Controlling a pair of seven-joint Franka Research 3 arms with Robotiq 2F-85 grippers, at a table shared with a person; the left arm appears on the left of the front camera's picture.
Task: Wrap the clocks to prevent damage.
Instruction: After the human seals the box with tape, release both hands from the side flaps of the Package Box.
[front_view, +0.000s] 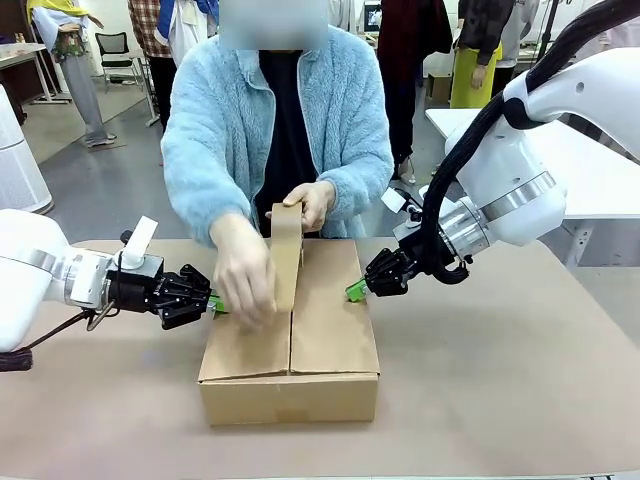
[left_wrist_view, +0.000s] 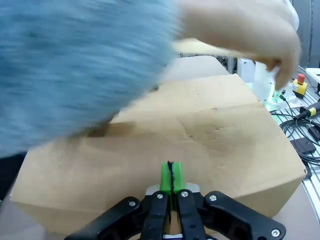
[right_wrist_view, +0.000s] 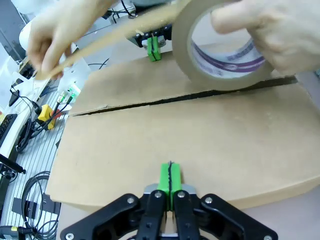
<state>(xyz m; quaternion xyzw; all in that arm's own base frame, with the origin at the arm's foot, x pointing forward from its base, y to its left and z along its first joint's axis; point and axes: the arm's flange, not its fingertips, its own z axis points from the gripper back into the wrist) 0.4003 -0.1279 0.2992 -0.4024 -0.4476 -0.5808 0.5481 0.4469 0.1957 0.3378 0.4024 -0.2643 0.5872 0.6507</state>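
A brown cardboard box (front_view: 290, 345) with its top flaps folded down sits mid-table; no clock is visible. My left gripper (front_view: 216, 303) is shut, its green pads (left_wrist_view: 171, 176) pressed against the box's left side (left_wrist_view: 165, 145). My right gripper (front_view: 355, 291) is shut too, its tips resting on the right flap's edge (right_wrist_view: 190, 150). The person holds a roll of brown packing tape (right_wrist_view: 220, 55) over the far end of the seam and pulls a strip (right_wrist_view: 125, 32) out with the other hand (front_view: 245, 280).
The brown tabletop (front_view: 500, 380) lies bare right of the box. Cables and a yellow emergency-stop box (right_wrist_view: 45, 114) sit off the table edge. A white table (front_view: 600, 170) stands behind on the right.
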